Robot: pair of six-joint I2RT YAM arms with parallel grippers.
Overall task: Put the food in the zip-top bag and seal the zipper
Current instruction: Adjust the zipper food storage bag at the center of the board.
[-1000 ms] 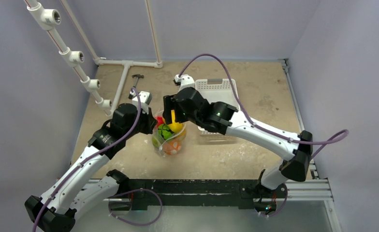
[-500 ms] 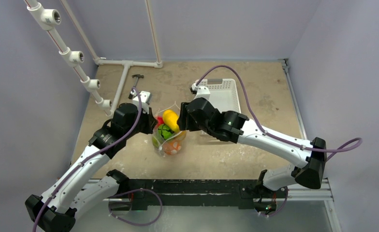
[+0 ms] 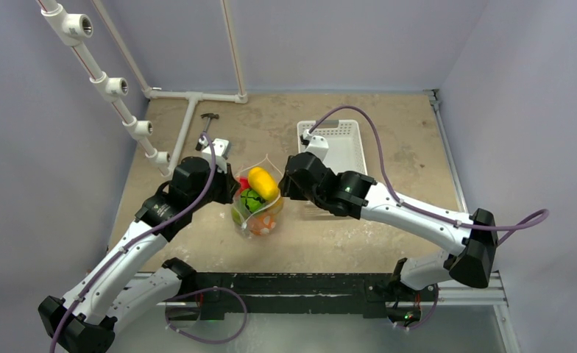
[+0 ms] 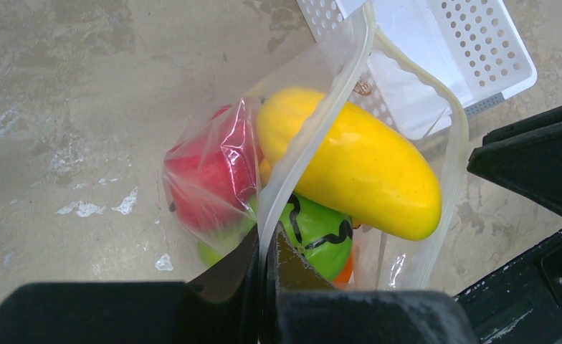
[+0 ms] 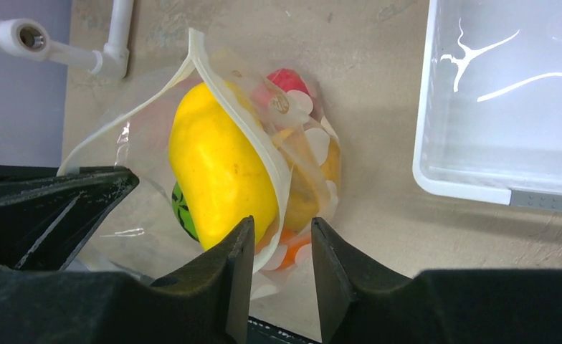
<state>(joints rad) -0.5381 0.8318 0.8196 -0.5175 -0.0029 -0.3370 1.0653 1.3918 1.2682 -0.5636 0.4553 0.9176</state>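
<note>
The zip-top bag (image 3: pixel 257 215) stands in the middle of the table, its mouth wide. A long yellow fruit (image 3: pixel 263 182) (image 4: pixel 350 161) (image 5: pixel 217 168) lies across the top, sticking out of the mouth. Beneath it are a green fruit (image 4: pixel 321 233), a red one (image 4: pixel 206 179) and orange ones (image 5: pixel 292 240). My left gripper (image 4: pixel 267 244) is shut on the zipper (image 4: pixel 314 129) on the bag's left side. My right gripper (image 5: pixel 282 233) is open just right of the bag, and the bag's near zipper strip (image 5: pixel 242 122) runs down between its fingers, close to the left one.
A white slotted basket (image 3: pixel 337 140) (image 5: pixel 436 172) stands behind and right of the bag, under the right arm. White pipes (image 3: pixel 109 84) run along the back left, with a small hammer-like tool (image 3: pixel 208 121) beside them.
My right gripper has drawn back to the right from above the bag, its jaws narrowing. The yellow fruit now lies uncovered in the bag's mouth. The left gripper has kept its hold.
</note>
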